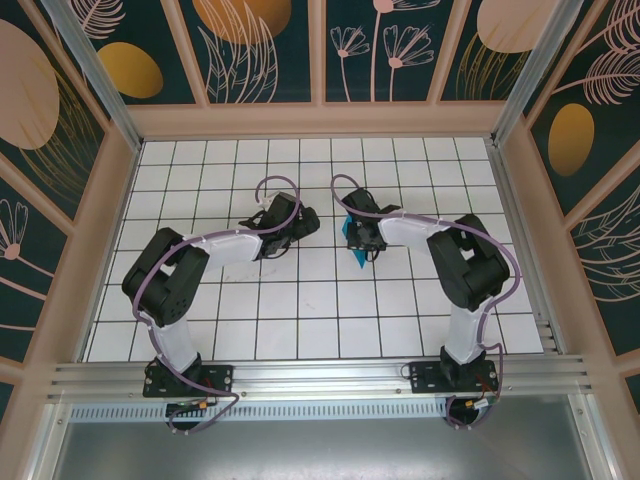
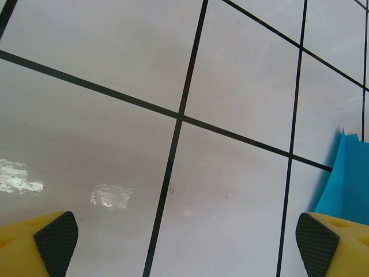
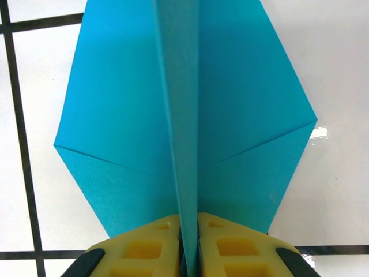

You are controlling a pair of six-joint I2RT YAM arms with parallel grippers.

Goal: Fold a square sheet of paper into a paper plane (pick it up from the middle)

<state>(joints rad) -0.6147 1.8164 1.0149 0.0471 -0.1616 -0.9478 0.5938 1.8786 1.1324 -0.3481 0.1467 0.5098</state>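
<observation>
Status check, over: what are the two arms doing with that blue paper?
Left gripper open, empty, over the table. Right gripper shut on the folded teal paper at its centre ridge, flaps spread both sides. Nothing in the way.

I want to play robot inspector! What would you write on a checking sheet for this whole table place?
Surface: white table with black grid lines, shiny.
Job's things: teal-blue paper plane, wings spread, centre fold upright.
Clutter: nothing seen.
End effectors: right end effector shut on the plane's centre fold; left end effector open over bare tiles, beside the paper.
Cables: purple cables loop above both arms.
Surroundings: walls painted with leaves and flowers; metal rail at the near edge.
</observation>
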